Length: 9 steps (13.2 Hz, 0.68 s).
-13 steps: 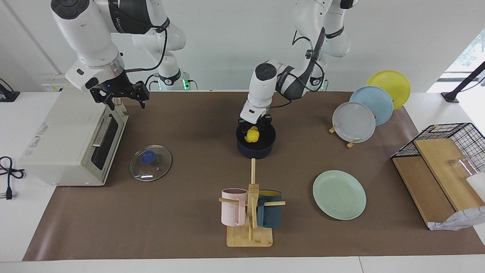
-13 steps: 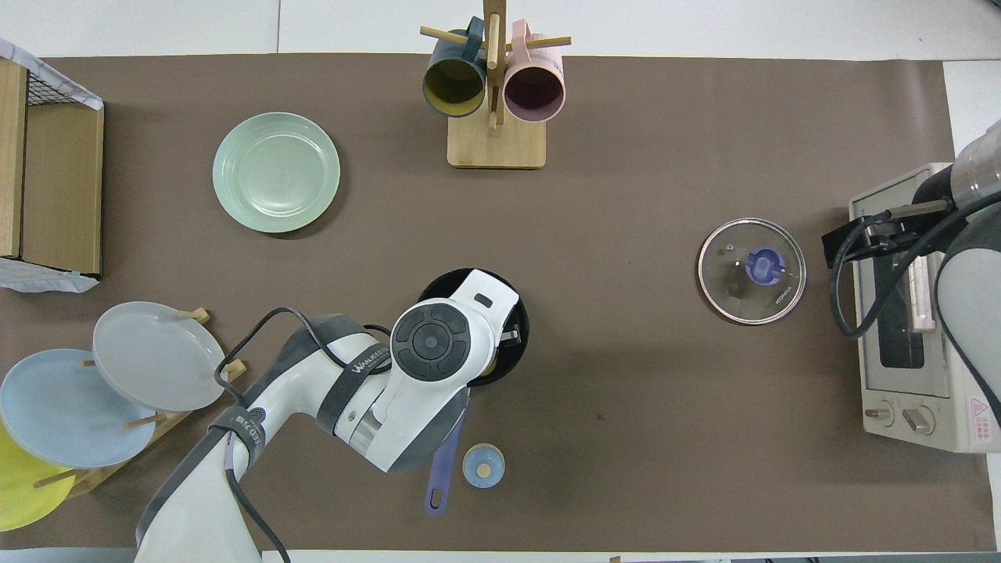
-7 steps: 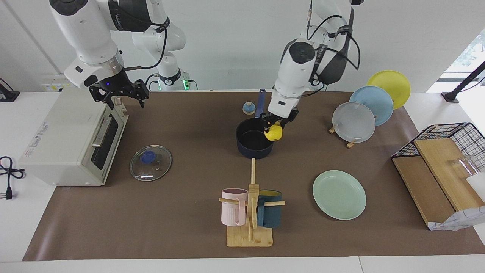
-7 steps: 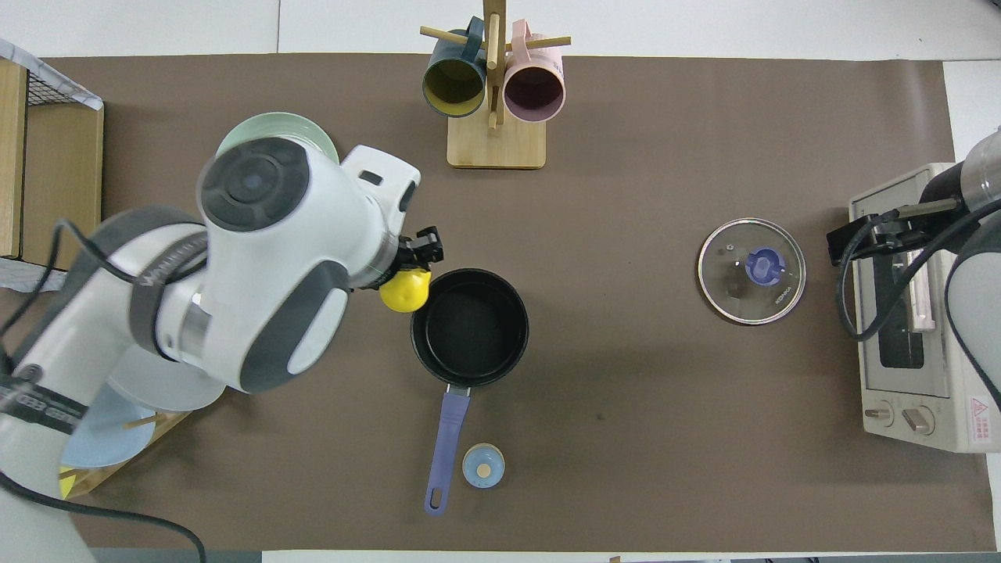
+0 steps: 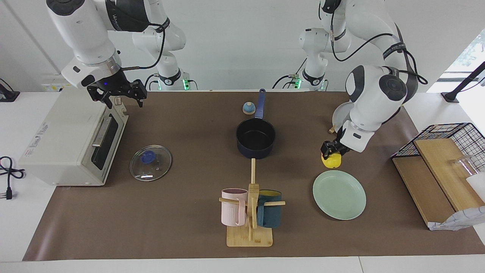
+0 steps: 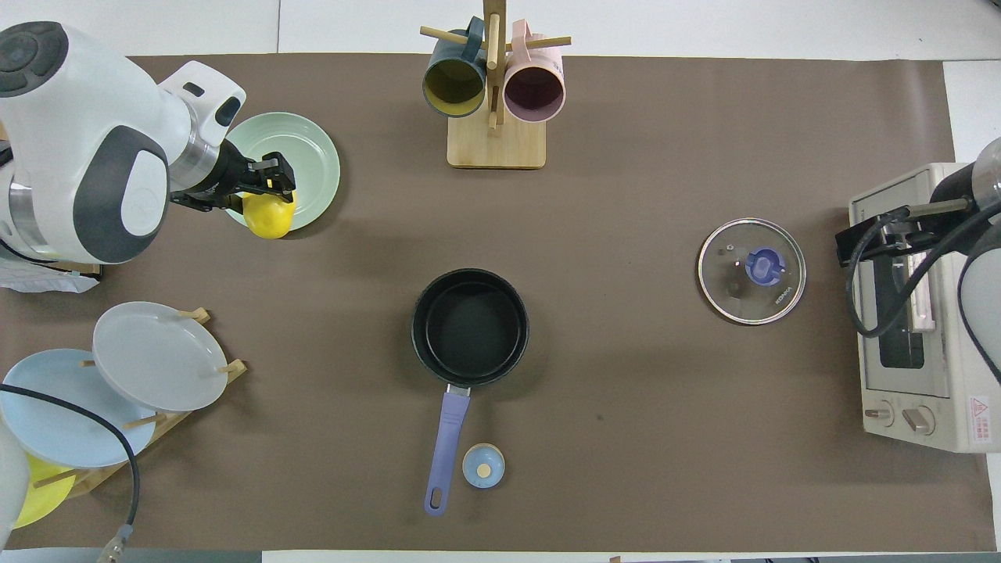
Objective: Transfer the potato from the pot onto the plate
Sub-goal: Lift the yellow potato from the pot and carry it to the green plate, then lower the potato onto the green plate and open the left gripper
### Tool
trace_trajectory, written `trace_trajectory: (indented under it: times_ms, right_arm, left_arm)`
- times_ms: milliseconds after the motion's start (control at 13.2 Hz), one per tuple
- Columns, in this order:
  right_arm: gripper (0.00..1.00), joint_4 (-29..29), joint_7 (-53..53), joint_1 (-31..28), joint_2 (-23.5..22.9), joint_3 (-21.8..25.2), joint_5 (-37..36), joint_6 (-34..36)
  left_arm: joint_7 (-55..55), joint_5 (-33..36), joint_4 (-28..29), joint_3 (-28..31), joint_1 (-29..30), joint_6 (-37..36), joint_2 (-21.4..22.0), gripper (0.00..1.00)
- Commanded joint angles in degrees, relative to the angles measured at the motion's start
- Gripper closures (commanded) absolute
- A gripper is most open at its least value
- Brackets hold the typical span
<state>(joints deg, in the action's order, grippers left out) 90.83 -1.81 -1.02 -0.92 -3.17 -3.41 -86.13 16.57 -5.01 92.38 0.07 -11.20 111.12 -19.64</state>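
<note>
My left gripper (image 5: 330, 151) is shut on the yellow potato (image 5: 331, 161) and holds it in the air over the robot-side rim of the mint-green plate (image 5: 341, 197). In the overhead view the left gripper (image 6: 266, 181) and the potato (image 6: 268, 217) overlap the plate's (image 6: 309, 148) nearer edge. The navy pot (image 5: 255, 137) stands with nothing in it mid-table, handle toward the robots; it also shows in the overhead view (image 6: 470, 327). My right gripper (image 5: 117, 95) waits above the toaster oven's top front edge.
A toaster oven (image 5: 68, 140) and a glass lid (image 5: 150, 163) are at the right arm's end. A mug rack (image 5: 251, 212) stands farther from the robots than the pot. Upright plates (image 6: 156, 356) and a wire basket (image 5: 447, 151) are at the left arm's end. A small blue knob (image 5: 248, 108) is beside the pot's handle.
My left gripper lifted the potato out of the pot and carried it toward the left arm's end of the table, to the plate's edge. The right arm stayed put.
</note>
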Motion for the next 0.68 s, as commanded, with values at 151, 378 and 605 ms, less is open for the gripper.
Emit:
trace_trajectory:
  times_ms: [151, 378, 605]
  right_arm:
    - [0.00, -0.7, 1.7, -1.3, 0.1, -0.4, 1.0, 0.6]
    - [0.00, -0.6, 3.4, -1.7, 0.4, -0.4, 1.0, 0.4]
    - [0.00, -0.6, 3.8, -1.7, 0.4, -0.5, 1.0, 0.4]
  left_arm:
    - [-1.7, 3.9, -0.4, -0.5, 1.3, 8.4, -7.0, 1.00]
    - [-1.7, 4.5, 1.0, -0.6, 1.2, 10.2, -7.6, 1.00]
    - [-1.9, 4.6, 3.3, -0.5, 1.2, 12.8, -7.5, 1.00]
